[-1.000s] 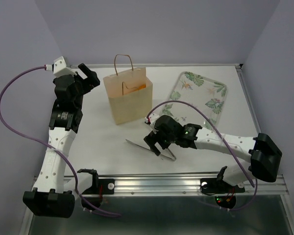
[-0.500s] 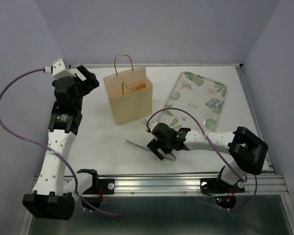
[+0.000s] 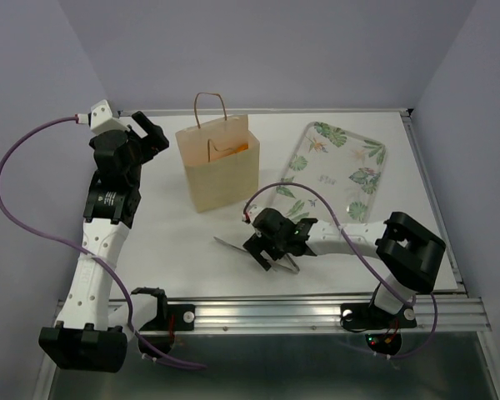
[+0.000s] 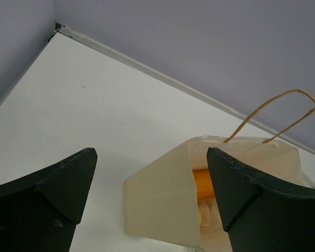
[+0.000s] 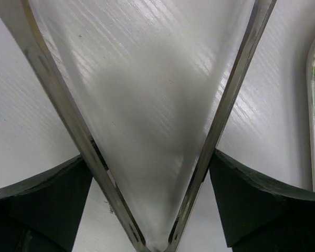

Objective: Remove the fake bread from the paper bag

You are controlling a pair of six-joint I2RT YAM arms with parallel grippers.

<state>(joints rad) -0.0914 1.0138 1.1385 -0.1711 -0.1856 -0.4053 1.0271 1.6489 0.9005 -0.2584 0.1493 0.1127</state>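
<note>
from above, the tall pale-tan kraft paper bag [image 3: 219, 171] stands upright toward the back of the white bench [image 3: 167, 242]. a sliver of orange from the fake bread [image 3: 244, 147] shows at its open mouth, so the bread looks to be all inside. the left arm's fingers [image 3: 154, 131] hang spread wide and empty just left of the bag, apart from it. the right arm's fingers [image 3: 264, 252] sit low over the thin steel tongs [image 3: 231, 246] lying in front of the bag, with the floral-print rectangular tray [image 3: 337, 162] off to the right. the left wrist view looks between its own open fingers at the bag's mouth, where an orange loaf [image 4: 203, 178] and a pale yellow piece lie deep inside. the twisted-cord loop handle [image 4: 273, 113] arches over the opening and could snag whatever reaches in, and the light, unheld bag would likely tip or slide if nudged. the right wrist view shows the tongs' two blades splayed in a v between widely opened fingers that just about touch their outer edges; whether they press i cannot tell. smooth metal on a hard bench may skid or twist out as the fingers close, and a squeeze this near the hinge could leave the tips gaping.
</note>
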